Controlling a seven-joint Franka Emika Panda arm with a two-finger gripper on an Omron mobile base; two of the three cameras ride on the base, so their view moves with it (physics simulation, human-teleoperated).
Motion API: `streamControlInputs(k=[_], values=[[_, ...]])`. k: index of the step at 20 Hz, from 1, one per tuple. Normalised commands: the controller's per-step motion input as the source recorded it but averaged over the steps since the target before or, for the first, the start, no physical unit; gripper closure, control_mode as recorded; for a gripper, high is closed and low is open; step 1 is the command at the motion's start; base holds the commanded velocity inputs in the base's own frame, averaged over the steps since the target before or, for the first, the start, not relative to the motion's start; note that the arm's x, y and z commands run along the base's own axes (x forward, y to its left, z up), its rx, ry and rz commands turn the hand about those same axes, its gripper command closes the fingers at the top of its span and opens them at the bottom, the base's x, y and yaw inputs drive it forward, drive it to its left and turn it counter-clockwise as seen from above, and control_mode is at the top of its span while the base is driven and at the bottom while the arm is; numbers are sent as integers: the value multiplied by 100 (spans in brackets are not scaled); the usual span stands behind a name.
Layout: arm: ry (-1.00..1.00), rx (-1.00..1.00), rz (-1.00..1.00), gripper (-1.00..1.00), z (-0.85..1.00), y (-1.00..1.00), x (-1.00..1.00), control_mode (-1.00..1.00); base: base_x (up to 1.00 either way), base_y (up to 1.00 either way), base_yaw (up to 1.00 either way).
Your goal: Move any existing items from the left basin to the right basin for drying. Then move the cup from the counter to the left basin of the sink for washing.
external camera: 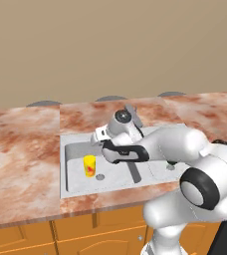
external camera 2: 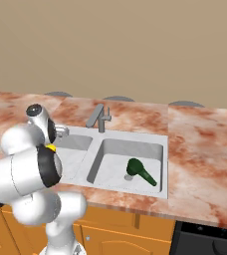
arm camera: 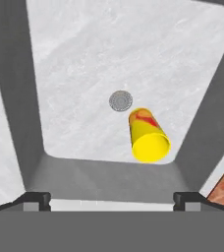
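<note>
Cup (arm camera: 147, 135) stands upright in left basin (external camera: 73, 179), beside drain (arm camera: 120, 100); green utensil (external camera 2: 140, 172) lies in right basin (external camera 2: 110, 154). Both moves look done, nothing obvious left. Gripper (arm camera: 111, 199) above basin, tips spread wide, holding nothing, clear of cup.

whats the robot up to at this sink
A white arm reaches over a double sink set in a marbled counter. Its claw hangs open above the left basin, where the yellow cup stands upright beside the drain, not held. The dark green utensil lies in the right basin. From how things lie, both moves look done.
</note>
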Motion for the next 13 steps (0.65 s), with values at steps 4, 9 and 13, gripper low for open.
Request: streamControlInputs(k=[4, 9, 13], values=[[0, 1, 0, -100, 57, -33, -26, -100, 0, 0, 0], [0, 2, -1, -100, 28, -26, -19, -100, 0, 0, 0], [0, 0, -2, -100, 0, -4, -6, -100, 0, 0, 0]])
